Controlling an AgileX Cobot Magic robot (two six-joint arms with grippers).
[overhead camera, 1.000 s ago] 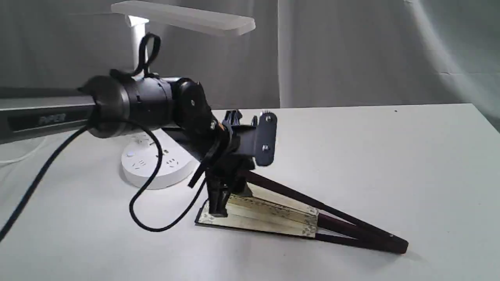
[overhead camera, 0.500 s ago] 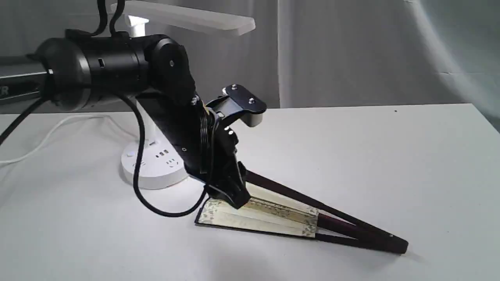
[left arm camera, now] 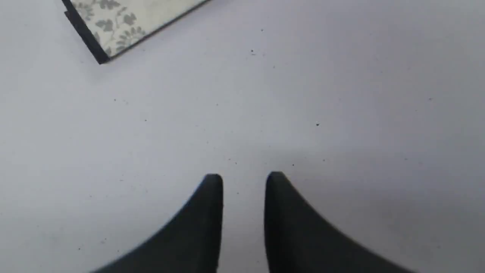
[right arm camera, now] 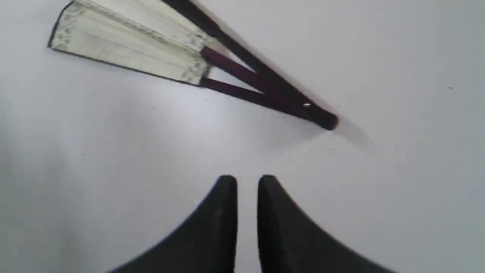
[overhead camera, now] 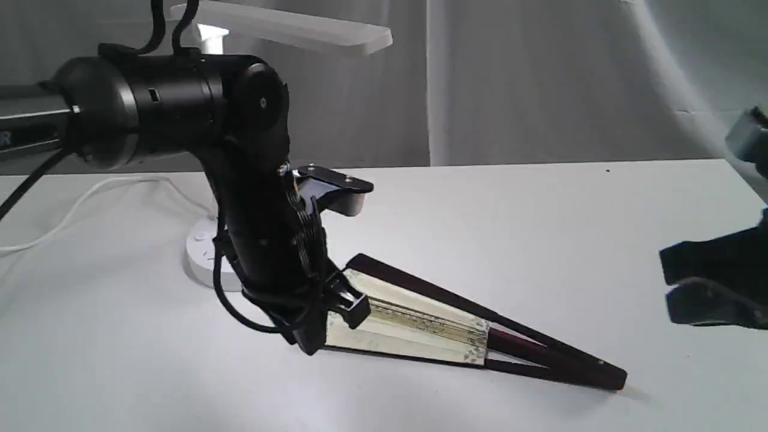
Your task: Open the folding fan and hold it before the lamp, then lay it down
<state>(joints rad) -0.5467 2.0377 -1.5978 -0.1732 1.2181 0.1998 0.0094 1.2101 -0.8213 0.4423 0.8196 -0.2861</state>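
The folding fan [overhead camera: 414,318] lies partly spread on the table, cream leaf to the left and dark ribs meeting at the pivot on the right. My left gripper [overhead camera: 318,336] points down at the leaf's wide end; in the left wrist view it [left arm camera: 244,178] is open by a modest gap with nothing between its fingers, and the fan's patterned corner [left arm camera: 110,26] lies apart from them. My right gripper [overhead camera: 708,291] hovers at the right edge; the right wrist view shows it [right arm camera: 247,180] slightly open and empty, short of the fan [right arm camera: 132,45]. The lamp [overhead camera: 288,27] stands behind the left arm.
The lamp's round base [overhead camera: 201,258] sits just behind my left arm, and its white cord [overhead camera: 90,195] trails left across the white table [overhead camera: 540,228]. A grey curtain hangs behind the table. The left arm's black cable loops low beside the fan's wide end.
My left wrist has swung down and its gripper has slid off the leaf to the fan's wide end while its jaws narrowed. The right gripper has come into view at the right edge.
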